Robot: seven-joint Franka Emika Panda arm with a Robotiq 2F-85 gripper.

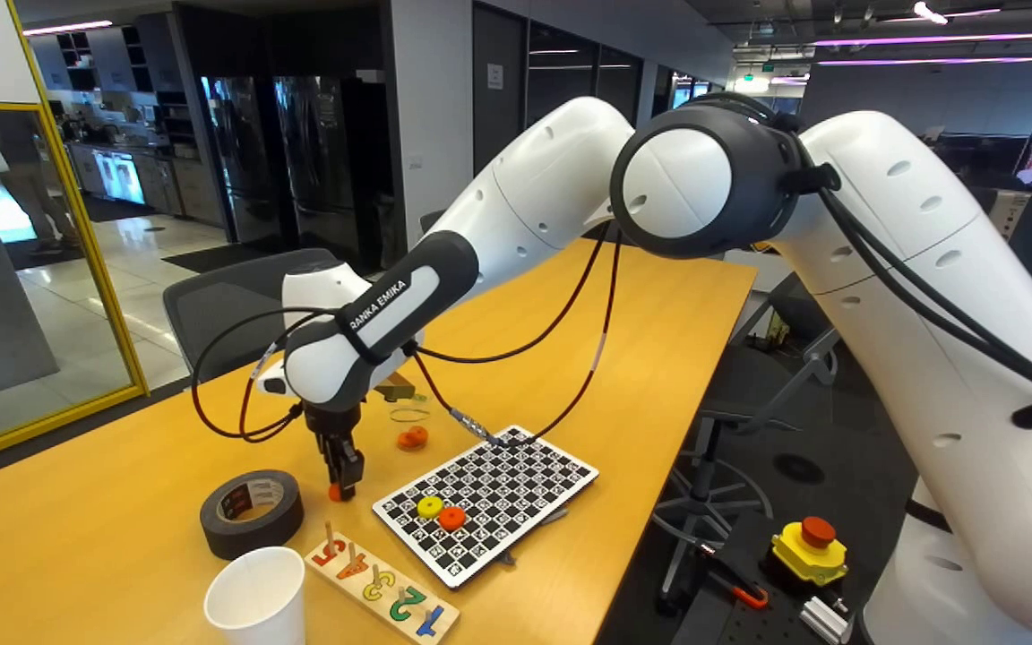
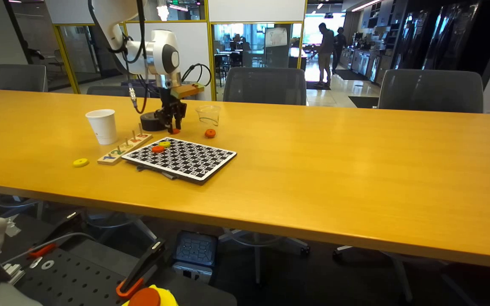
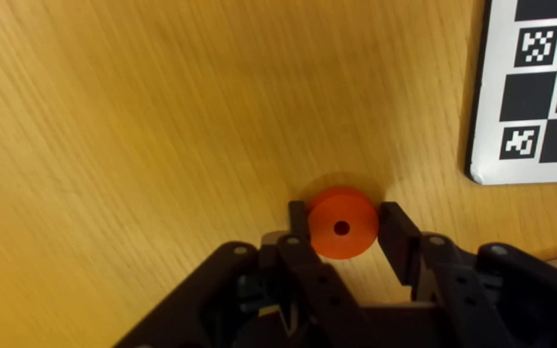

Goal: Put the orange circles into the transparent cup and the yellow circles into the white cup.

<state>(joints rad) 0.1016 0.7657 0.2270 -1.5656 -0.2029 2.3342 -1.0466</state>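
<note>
The jaws are closed on an orange disc (image 3: 344, 245), dark pads (image 3: 300, 218) at either side; its flat face and centre hole point up, down at the bench (image 2: 334, 178). Near it sits a black tape roll (image 1: 256, 542), its label unreadable. The checkerboard (image 1: 503, 484) bears square code markers, a yellow disc (image 1: 429, 507) and, just beside that, another orange disc (image 1: 452, 518). The clear cup (image 2: 208, 114) stands upright, a further orange disc (image 2: 210, 133) showing at its bottom. A wooden peg board (image 1: 364, 578) carries numerals 5, 4, 3, 2, 1; farther out are the upright white cup (image 2: 103, 129) and a loose yellow disc (image 2: 81, 162). The arm (image 1: 525, 188) above reads "RANKA EMIKA"; a distant posted sheet (image 1: 494, 76) is illegible.
</note>
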